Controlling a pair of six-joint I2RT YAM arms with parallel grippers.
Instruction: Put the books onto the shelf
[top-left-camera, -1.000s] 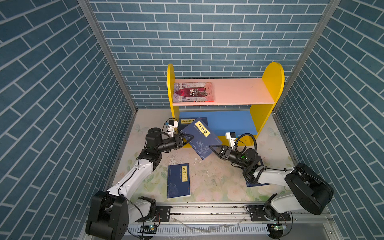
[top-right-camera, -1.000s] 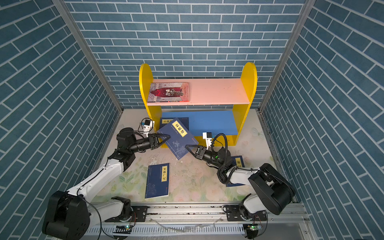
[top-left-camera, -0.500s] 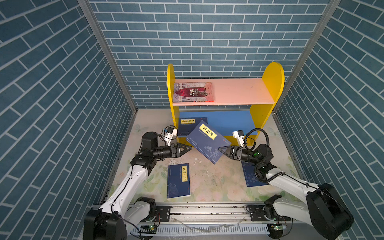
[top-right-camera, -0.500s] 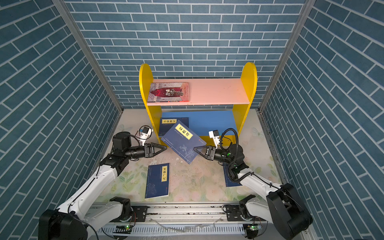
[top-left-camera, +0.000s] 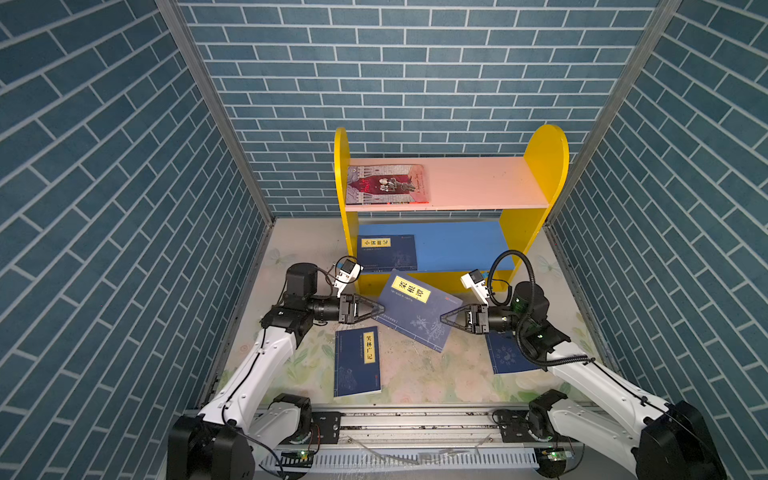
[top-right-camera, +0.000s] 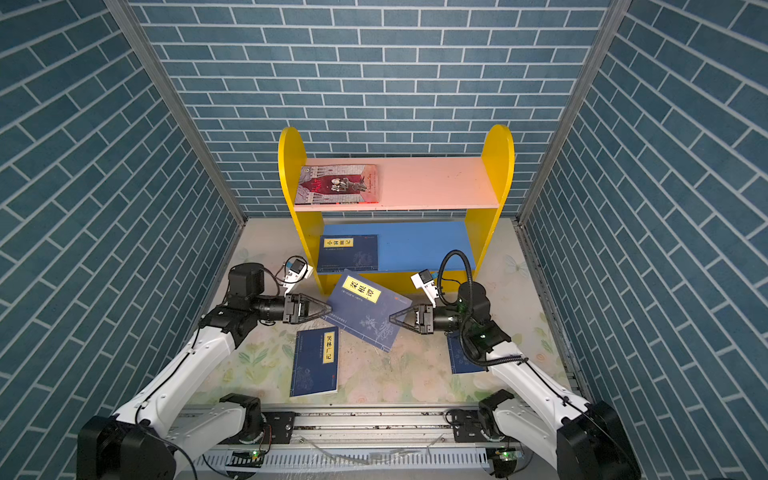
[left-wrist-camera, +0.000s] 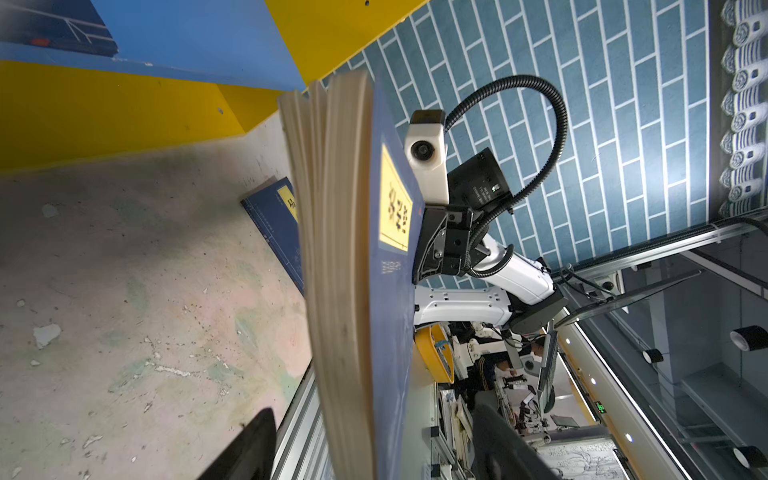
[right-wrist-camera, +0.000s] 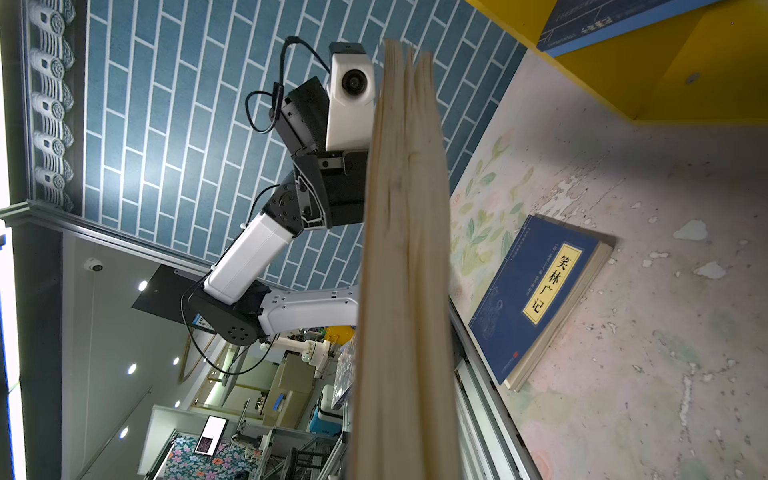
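**Desk:** What lies nearest the rail?

**Photographer:** A navy front book (top-left-camera: 357, 361) lies flat on the flowered surface (top-left-camera: 415, 374), yellow label up. To its right a second navy book (top-left-camera: 509, 353) also lies flat, half covered by the right arm (top-left-camera: 582, 370).

**Desk:** And the arms?

**Photographer:** Both climb from the rail, white links slanting inward, then bend level so the forearms point at each other. The left arm (top-left-camera: 266, 361) ends in the left pincer (top-left-camera: 381, 309), at the left corner of the held book (top-left-camera: 415, 309). The left wrist view shows its fingers (left-wrist-camera: 249, 449) standing wide, one on each side of the pages, with a gap on both sides. The right pincer (top-left-camera: 442, 320) is clamped on the book's opposite edge and carries it.

**Desk:** How does that book sit?

**Photographer:** Raised off the surface, cover up, skewed, just in front of the shelf (top-left-camera: 544, 166).

**Desk:** And the shelf?

**Photographer:** It stands at the back wall. A shelved navy book (top-left-camera: 388, 251) lies flat at the left of the blue lower board (top-left-camera: 457, 245). The red-and-grey book (top-left-camera: 386, 185) lies flat at the left of the pink upper board (top-left-camera: 478, 183).
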